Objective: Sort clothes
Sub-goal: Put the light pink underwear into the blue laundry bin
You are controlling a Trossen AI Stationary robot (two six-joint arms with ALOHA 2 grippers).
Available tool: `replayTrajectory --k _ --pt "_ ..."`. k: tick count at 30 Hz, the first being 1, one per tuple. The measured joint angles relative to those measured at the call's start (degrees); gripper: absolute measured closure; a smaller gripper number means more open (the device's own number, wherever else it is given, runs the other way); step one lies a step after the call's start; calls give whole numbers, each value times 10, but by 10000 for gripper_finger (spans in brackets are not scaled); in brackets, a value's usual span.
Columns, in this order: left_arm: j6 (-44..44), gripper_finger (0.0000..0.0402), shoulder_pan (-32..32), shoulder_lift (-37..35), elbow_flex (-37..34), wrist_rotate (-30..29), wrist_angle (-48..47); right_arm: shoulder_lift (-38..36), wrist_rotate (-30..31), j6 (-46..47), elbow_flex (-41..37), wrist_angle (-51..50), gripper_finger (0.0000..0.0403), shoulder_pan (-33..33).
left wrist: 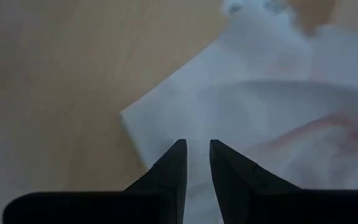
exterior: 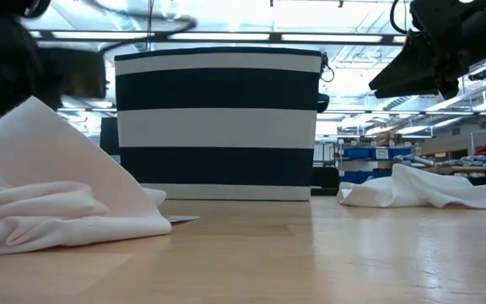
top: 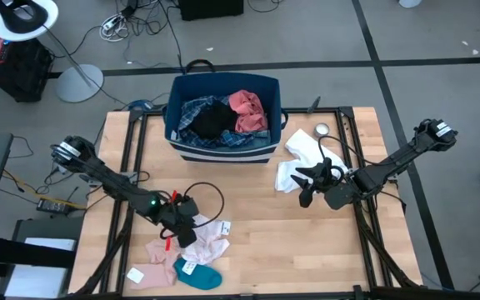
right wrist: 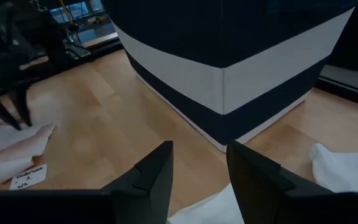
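**Clothes partly sorted: some in bin, rest loose on table**

Clothes sat in two states. Dark blue fabric bin with white stripes (top: 223, 117) at the far middle of the wooden table (top: 307, 250) already held a blue plaid shirt (top: 197, 117), a black piece (top: 213, 121) on top of it, and a coral-red garment (top: 248, 111). My read: that part was done.

Left on the table:
- crumpled white garment (top: 300, 162), just right of the bin, beside a small round metal tin (top: 322, 130)
- pale pink soft piece (top: 202, 243) near the front-left, with white tags on it
- teal sock (top: 198, 274) just in front of the pink piece
- small pale pink folded item (top: 140, 274) at the front-left edge

Left gripper (top: 186, 229) was down at the pink piece's edge; wrist view showed its fingers (left wrist: 169, 171) nearly closed with only a narrow gap, pale fabric right beneath them. No cloth visibly pinched there, so can't call it a grasp.

Right gripper (top: 311, 179) hung above the white garment, fingers (right wrist: 157, 171) spread apart and holding nothing, white fabric below them and the bin straight ahead.

Judgement: roughly half through. Four loose pieces remained, none lifted yet. Which pile each belonged to wasn't evident; only one bin was visible.
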Motion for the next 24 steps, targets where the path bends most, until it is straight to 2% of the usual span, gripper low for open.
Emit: replayTrajectory --k 8,13,18,24 --pt "-44 330 1 29 -46 -16 33 0 0 -1 0 1 252 0" --pt "-41 390 5 35 -38 -31 39 0 0 -1 0 3 252 0" --pt "10 399 28 33 -9 -41 5 0 0 -1 0 5 252 0" --pt "97 401 77 33 65 -43 -62 0 0 -1 0 6 252 0"
